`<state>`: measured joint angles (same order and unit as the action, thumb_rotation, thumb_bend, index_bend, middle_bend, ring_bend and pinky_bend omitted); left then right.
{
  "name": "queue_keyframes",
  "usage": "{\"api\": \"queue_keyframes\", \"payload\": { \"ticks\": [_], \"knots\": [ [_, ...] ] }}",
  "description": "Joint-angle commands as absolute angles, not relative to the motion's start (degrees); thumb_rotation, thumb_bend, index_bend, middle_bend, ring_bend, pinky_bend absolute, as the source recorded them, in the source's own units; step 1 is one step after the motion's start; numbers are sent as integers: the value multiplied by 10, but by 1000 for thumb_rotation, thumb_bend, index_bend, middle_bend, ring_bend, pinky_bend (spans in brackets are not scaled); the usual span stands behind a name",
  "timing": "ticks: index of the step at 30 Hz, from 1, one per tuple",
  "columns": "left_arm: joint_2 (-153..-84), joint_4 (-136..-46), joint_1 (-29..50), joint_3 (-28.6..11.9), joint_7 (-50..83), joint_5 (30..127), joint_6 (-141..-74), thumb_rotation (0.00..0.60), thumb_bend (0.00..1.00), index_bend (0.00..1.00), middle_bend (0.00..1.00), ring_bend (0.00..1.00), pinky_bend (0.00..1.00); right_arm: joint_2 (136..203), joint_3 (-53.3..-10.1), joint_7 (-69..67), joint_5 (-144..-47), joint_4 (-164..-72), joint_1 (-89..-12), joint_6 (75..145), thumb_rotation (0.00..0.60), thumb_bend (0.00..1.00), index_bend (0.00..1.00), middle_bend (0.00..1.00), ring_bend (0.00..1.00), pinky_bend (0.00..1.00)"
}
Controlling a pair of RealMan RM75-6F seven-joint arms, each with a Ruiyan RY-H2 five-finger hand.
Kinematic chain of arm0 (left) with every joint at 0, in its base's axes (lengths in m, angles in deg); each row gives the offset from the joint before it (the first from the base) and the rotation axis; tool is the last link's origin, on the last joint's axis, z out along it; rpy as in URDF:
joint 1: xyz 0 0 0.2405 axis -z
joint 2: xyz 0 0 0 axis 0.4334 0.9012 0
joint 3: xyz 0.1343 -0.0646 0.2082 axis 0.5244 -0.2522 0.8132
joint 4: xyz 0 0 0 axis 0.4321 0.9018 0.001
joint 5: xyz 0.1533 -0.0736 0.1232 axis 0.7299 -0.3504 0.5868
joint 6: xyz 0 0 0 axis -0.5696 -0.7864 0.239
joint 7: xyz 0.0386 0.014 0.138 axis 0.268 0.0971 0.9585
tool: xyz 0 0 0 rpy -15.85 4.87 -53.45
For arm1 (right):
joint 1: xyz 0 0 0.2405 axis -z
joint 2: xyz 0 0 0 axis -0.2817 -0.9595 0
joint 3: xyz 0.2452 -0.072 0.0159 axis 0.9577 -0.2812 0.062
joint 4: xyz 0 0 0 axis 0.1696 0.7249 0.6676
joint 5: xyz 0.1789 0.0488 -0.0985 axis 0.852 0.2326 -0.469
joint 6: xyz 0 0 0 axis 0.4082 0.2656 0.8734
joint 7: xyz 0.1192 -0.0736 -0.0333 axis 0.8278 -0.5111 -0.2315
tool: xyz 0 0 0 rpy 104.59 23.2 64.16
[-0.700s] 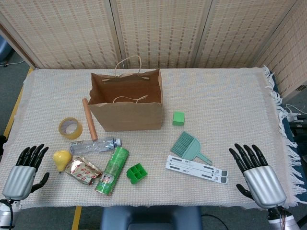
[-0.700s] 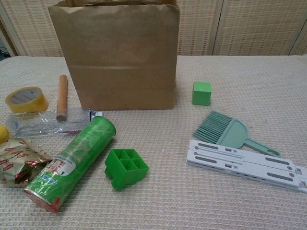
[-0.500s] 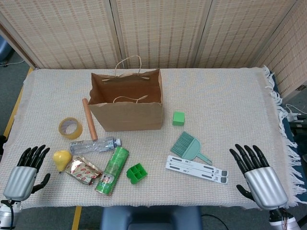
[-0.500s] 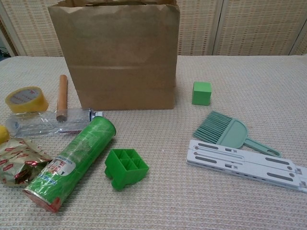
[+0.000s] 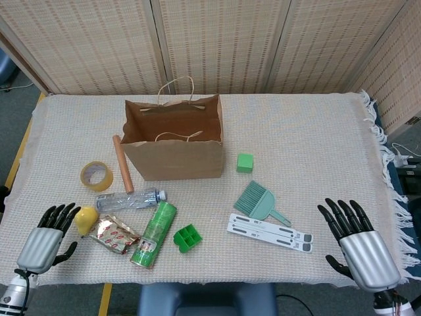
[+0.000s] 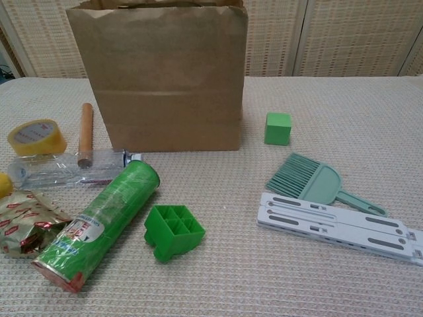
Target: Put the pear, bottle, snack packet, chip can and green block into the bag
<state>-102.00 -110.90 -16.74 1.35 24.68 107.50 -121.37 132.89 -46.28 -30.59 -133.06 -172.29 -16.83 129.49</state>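
At near left, my left hand hovers with fingers spread and empty, fingertips just beside the yellow pear; the foil snack packet, clear plastic bottle and green chip can lie right of it. Farther off, the open brown paper bag stands upright, the small green block at its right. My right hand, near right, is likewise spread and empty.

The left robot hand has moved down, its fingertips now just beside the pear.

I saw the bag standing far centre, the block right of it, and the bottle, chip can, packet and pear near left.
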Motion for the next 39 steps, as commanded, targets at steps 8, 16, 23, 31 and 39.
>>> {"api": "queue_keyframes", "payload": {
  "ticks": [8,16,23,31,39],
  "knots": [
    [-991,-1179,-66,-5,351,963,-1026,600,370,1,0,0,85,1322,-464,-298,-1341,-1728,-170,1283,600,59,0,0,0,0],
    [-1004,-1164,-30,-18,398,904,-987,600,371,1,0,0,96,1317,-462,-290,-1340,-1729,-169,1280,600,59,0,0,0,0],
    [-1010,-1144,-7,-17,434,858,-964,600,345,0,0,0,88,1314,-460,-285,-1340,-1728,-169,1278,600,59,0,0,0,0],
    [-1010,-1128,23,-7,480,797,-930,600,343,0,0,0,97,1316,-457,-285,-1336,-1729,-169,1275,600,59,0,0,0,0],
    [-1023,-1101,41,3,499,745,-916,600,350,23,0,0,211,1317,-453,-286,-1326,-1730,-172,1269,600,59,0,0,0,0]
  ]
}}
